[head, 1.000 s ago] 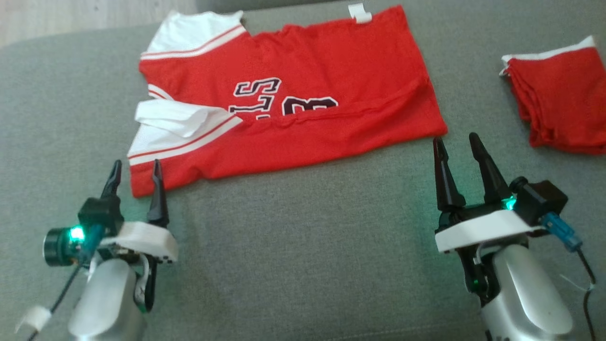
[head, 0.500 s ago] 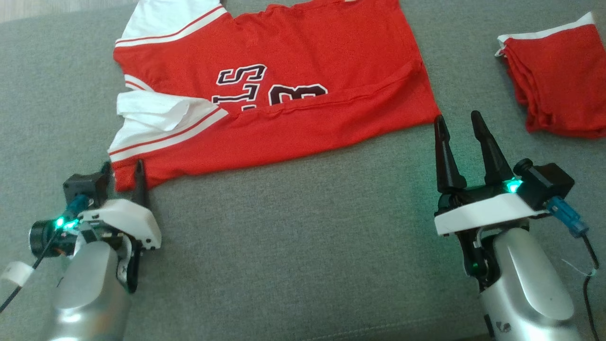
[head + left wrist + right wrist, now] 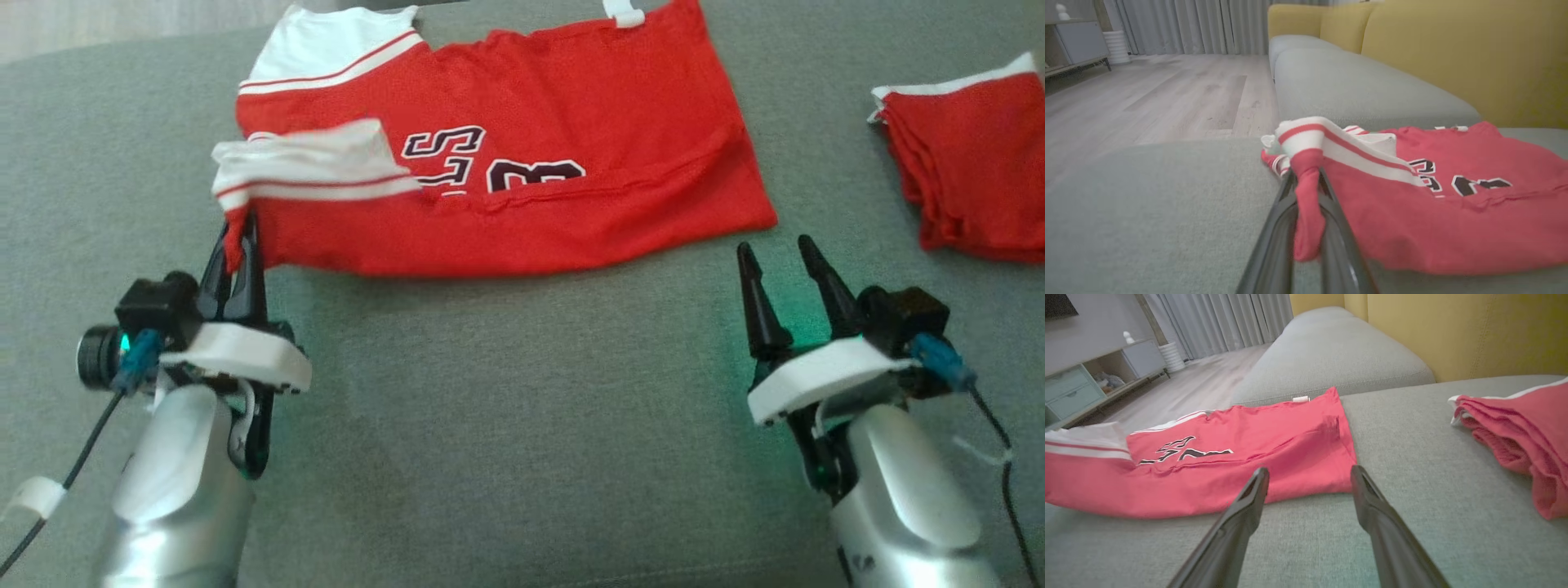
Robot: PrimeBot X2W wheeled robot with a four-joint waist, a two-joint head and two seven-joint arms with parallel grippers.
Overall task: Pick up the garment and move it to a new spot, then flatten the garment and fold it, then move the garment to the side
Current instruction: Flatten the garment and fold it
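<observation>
Red jersey (image 3: 588, 147), black lettering half folded under with an "S" readable, lies on grey sofa cushion (image 3: 522, 408); left gripper (image 3: 238, 245) pinches its raised corner; right gripper (image 3: 777, 249) stands spread beside the hem.

The garment (image 3: 612, 122) is thin matt red cloth with white bands. The sofa seat (image 3: 506, 392) is coarse grey weave. The right hand (image 3: 773, 242) has matt black plastic fingers (image 3: 759, 310). The floor (image 3: 1147, 94) is pale wood.

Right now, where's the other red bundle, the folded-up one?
In the head view the folded red bundle sits at the far right of the grey sofa cushion, apart from the red jersey and beyond the open right gripper.
</observation>
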